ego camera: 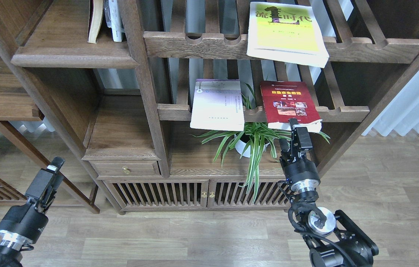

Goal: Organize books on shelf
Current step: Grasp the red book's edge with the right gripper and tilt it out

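Three books lie flat on slatted racks. The yellow-green book (285, 33) is on the upper rack. The pale lavender book (217, 105) and the dark red book (289, 102) are on the lower rack, overhanging its front rail. The solid shelf (72, 59) with a rounded front edge is at upper left, with a few upright books (96, 20) on it. My right gripper (288, 132) is open and empty, just below the red book's front edge, its upper fingertip close to it. My left gripper (54, 165) is low at the left, far from the books; its fingers cannot be told apart.
A potted spider plant (250, 139) stands under the lower rack, just left of my right gripper. Below are a small drawer (126, 168) and a cabinet with slatted doors (179, 193). A lower solid shelf (120, 148) is at centre left. A white curtain (416, 104) hangs at right.
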You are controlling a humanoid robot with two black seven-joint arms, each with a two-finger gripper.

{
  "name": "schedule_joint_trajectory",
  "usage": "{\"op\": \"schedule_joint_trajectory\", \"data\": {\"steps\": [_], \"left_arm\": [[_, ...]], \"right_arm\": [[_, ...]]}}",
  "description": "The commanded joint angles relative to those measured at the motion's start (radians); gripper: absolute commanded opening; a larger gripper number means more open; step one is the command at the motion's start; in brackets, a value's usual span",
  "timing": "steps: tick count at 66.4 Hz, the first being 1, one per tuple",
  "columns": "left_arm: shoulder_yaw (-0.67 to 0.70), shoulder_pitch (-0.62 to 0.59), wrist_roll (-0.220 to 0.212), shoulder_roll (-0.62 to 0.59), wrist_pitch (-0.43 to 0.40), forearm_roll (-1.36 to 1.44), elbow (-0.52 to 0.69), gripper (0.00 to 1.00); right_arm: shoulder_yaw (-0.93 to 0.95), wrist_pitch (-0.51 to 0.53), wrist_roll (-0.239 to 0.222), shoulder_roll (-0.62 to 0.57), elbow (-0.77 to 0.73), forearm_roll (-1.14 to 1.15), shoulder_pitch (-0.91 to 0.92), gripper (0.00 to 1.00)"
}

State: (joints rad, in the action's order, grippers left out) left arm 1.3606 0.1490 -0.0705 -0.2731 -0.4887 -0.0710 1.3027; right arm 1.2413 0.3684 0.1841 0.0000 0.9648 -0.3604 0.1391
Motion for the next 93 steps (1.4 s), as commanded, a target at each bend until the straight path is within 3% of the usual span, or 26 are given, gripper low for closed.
{"op": "schedule_joint_trajectory", "data": {"steps": [1, 41, 49, 64, 93], "left_arm": [[0.000, 0.003, 0.001, 0.000, 0.000, -0.003, 0.000, 1.00], [0.057, 0.015, 0.001, -0.003, 0.000, -0.006, 0.001, 1.00], [0.064, 0.023, 0.001, -0.005, 0.000, -0.006, 0.001, 1.00], [0.080, 0.026, 0.001, -0.006, 0.000, -0.006, 0.001, 1.00], [0.092, 0.029, 0.005, -0.006, 0.000, -0.006, 0.001, 1.00]], "right_arm": [[0.001, -0.005, 0.000, 0.000, -0.001, 0.001, 0.005, 1.00], [0.015, -0.088, 0.000, 0.000, -0.064, 0.000, 0.083, 0.98], [0.055, -0.103, 0.000, 0.000, -0.069, 0.000, 0.099, 0.87], [0.061, -0.138, 0.002, 0.000, -0.072, 0.000, 0.125, 0.82], [0.064, -0.144, 0.034, 0.000, -0.086, -0.043, 0.126, 0.39]]}}
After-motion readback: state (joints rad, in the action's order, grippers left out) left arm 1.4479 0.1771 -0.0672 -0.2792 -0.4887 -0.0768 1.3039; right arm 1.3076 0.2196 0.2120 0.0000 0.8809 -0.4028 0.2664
